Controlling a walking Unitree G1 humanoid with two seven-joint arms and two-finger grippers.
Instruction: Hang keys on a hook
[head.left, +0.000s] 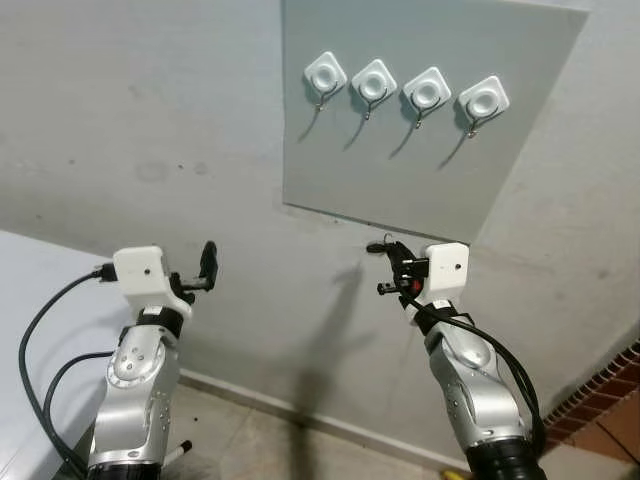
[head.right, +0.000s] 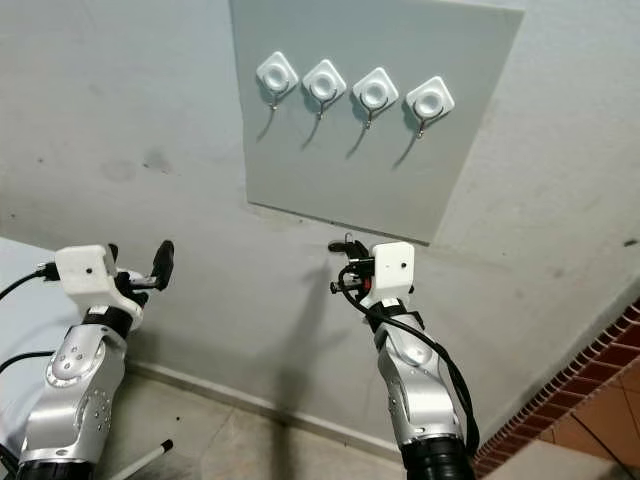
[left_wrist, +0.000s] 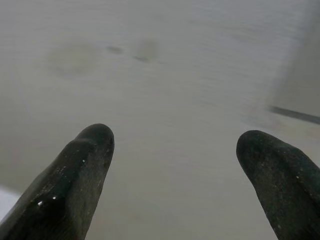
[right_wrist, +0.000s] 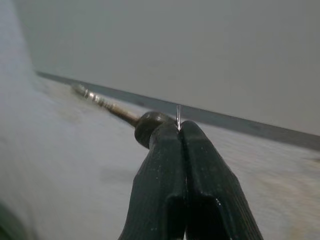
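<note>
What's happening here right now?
The right hand is shut on the keys and holds them up close to the wall, just under the grey board with four white hooks. Nothing hangs on any hook yet. The left hand is open, raised near the wall.

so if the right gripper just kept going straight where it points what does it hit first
Probably the grey board, just above its lower edge, judging by the right wrist view. The right gripper would arrive under the four hooks, though depth is hard to judge.
</note>
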